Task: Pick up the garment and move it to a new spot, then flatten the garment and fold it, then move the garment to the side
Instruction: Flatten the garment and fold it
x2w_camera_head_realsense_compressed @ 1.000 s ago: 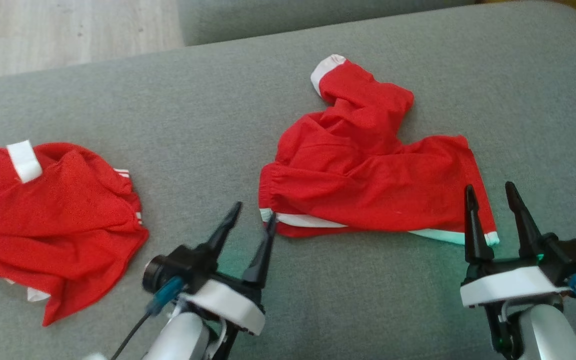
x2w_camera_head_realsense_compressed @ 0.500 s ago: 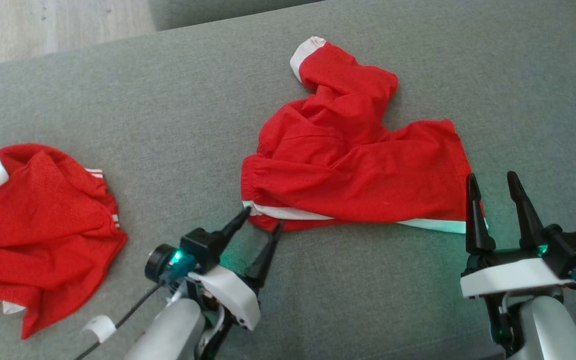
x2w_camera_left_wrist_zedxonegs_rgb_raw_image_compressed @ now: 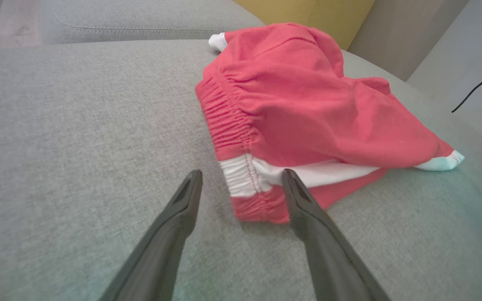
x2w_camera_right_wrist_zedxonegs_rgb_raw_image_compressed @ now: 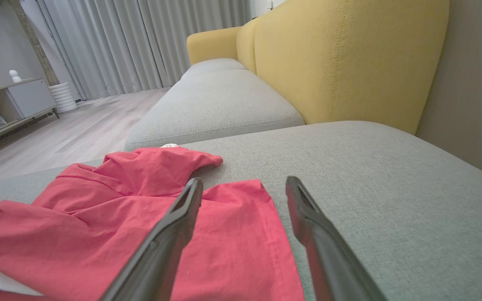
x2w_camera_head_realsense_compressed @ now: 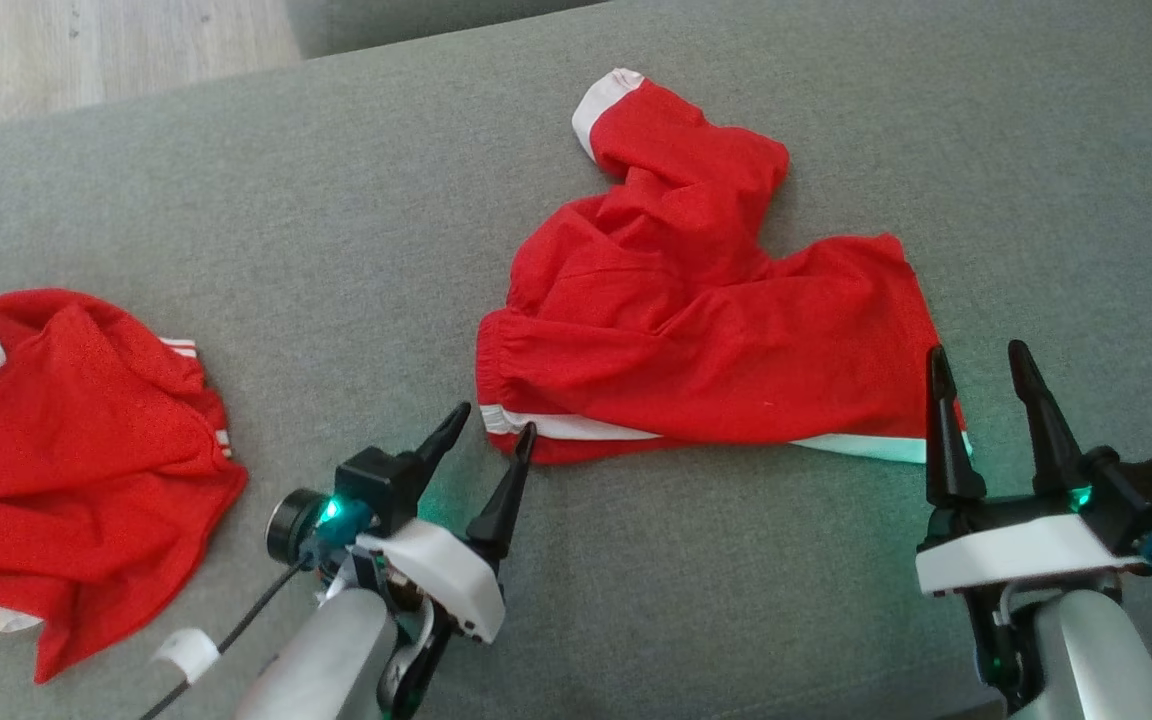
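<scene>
– On the grey sofa cushion (x2w_camera_head_realsense_compressed: 236,200), how does the garment (x2w_camera_head_realsense_compressed: 696,340) lie?
– Long axis crosswise, just ahead of both arms. The left gripper (x2w_camera_head_realsense_compressed: 494,420) is nearer: the waistband corner (x2w_camera_left_wrist_zedxonegs_rgb_raw_image_compressed: 245,184) sits between its spread fingers (x2w_camera_left_wrist_zedxonegs_rgb_raw_image_compressed: 308,221). The right gripper (x2w_camera_head_realsense_compressed: 974,348), also spread, stands at the hem corner (x2w_camera_left_wrist_zedxonegs_rgb_raw_image_compressed: 444,161).
– Anything changed?
– The camera swung; against the cloth, the left gripper has edged leftwards, centring that corner. Neither holds anything.

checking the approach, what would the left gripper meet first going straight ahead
Most likely the red shorts: the open left gripper points at their white-striped waistband corner, seemingly just short of it.
</scene>
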Available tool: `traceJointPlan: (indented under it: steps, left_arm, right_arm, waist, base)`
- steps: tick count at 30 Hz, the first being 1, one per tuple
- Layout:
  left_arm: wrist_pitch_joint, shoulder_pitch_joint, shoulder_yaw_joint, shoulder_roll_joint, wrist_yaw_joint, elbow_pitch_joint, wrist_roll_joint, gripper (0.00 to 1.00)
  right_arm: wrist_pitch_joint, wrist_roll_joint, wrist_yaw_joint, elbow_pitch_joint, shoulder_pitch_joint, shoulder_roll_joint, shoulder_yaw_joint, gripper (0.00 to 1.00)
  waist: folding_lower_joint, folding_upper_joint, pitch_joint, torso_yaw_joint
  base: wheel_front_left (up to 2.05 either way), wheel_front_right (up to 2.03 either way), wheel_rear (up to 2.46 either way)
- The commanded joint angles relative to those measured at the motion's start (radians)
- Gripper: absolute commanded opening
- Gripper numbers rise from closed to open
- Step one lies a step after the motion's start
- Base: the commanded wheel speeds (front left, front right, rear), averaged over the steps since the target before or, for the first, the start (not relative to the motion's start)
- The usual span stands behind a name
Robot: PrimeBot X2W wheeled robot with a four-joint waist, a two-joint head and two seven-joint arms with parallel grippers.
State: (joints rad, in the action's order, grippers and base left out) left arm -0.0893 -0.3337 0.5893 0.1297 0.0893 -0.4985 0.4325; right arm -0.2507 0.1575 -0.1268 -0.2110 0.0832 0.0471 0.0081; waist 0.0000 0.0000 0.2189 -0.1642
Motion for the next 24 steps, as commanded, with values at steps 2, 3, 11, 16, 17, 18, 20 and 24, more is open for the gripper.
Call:
traceJointPlan:
  steps: [2, 3, 11, 16, 17, 18, 20, 24]
  left_arm:
    - [-0.006, -0.058, -0.033, 0.006, 0.007, 0.022, 0.013, 1.00]
    - [-0.005, -0.062, -0.033, 0.006, 0.008, 0.020, 0.017, 1.00]
    - [0.019, -0.082, -0.005, 0.022, 0.025, 0.009, 0.036, 0.68]
    - [0.002, -0.087, 0.012, 0.030, 0.030, 0.015, 0.038, 0.00]
    - [0.002, -0.087, 0.012, 0.030, 0.030, 0.015, 0.038, 0.00]
    - [-0.005, -0.087, 0.013, 0.031, 0.030, 0.017, 0.036, 0.00]
    - [-0.019, -0.085, 0.013, 0.031, 0.028, 0.024, 0.036, 0.00]
    - [-0.043, -0.077, 0.014, 0.032, 0.017, 0.042, 0.031, 0.00]
  right_arm:
    - [-0.011, 0.004, -0.004, 0.027, 0.035, 0.003, 0.027, 1.00]
    - [-0.011, 0.004, -0.004, 0.025, 0.037, 0.003, 0.027, 1.00]
    - [-0.011, 0.001, -0.004, 0.019, 0.048, 0.003, 0.024, 1.00]
    - [-0.011, -0.003, -0.004, 0.013, 0.047, 0.003, 0.017, 1.00]
    - [-0.011, -0.003, -0.004, 0.013, 0.047, 0.003, 0.017, 1.00]
    - [-0.011, -0.005, -0.004, 0.008, 0.044, 0.003, 0.015, 1.00]
    - [-0.011, -0.013, -0.004, -0.011, 0.037, 0.003, 0.010, 1.00]
    - [-0.011, -0.035, -0.004, -0.075, 0.025, 0.003, -0.006, 1.00]
  waist:
    - [0.0000, 0.0000, 0.005, -0.002]
    - [0.0000, 0.0000, 0.007, -0.003]
    - [0.0000, 0.0000, 0.018, -0.011]
    - [0.0000, 0.0000, 0.015, -0.012]
    - [0.0000, 0.0000, 0.015, -0.012]
    - [0.0000, 0.0000, 0.013, -0.011]
    - [0.0000, 0.0000, 0.007, -0.011]
    - [0.0000, 0.0000, -0.012, -0.010]
  base:
    - [0.00, 0.00, 0.00]
    - [0.00, 0.00, 0.00]
    - [0.00, 0.00, 0.00]
    - [0.00, 0.00, 0.00]
    - [0.00, 0.00, 0.00]
    - [0.00, 0.00, 0.00]
    - [0.00, 0.00, 0.00]
    - [0.00, 0.00, 0.00]
